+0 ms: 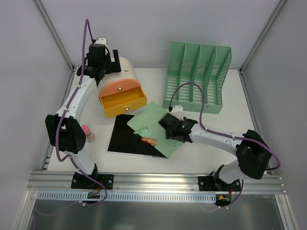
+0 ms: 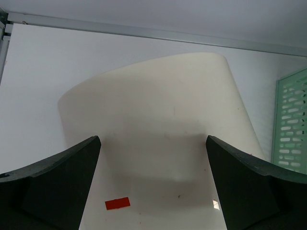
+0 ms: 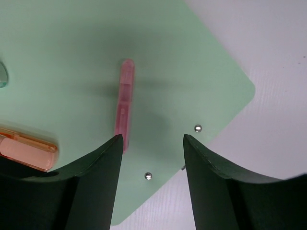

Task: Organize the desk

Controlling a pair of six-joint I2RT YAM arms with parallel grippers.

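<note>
The white desk [image 1: 206, 155] holds a cream storage box [image 1: 125, 72] with its yellow drawer [image 1: 123, 101] pulled open. My left gripper [image 1: 106, 66] hovers open and empty over the back of the box; the left wrist view shows the box's cream top [image 2: 158, 110] between the jaws [image 2: 153, 139]. My right gripper [image 1: 168, 123] is open and empty, low over a pale green sheet [image 1: 156, 125]. In the right wrist view the jaws [image 3: 152, 136] stand over the sheet [image 3: 72, 43], with a pink pen-like stick [image 3: 124, 103] by the left finger.
A green file organizer [image 1: 199, 76] stands at the back right. A black sheet [image 1: 129, 139] lies partly under the green one. An orange marker [image 1: 149, 140] and a small clear item [image 1: 142, 129] lie on the sheets. A pink item [image 1: 87, 132] sits by the left arm. Two small metal beads [image 3: 197, 128] lie on the green sheet.
</note>
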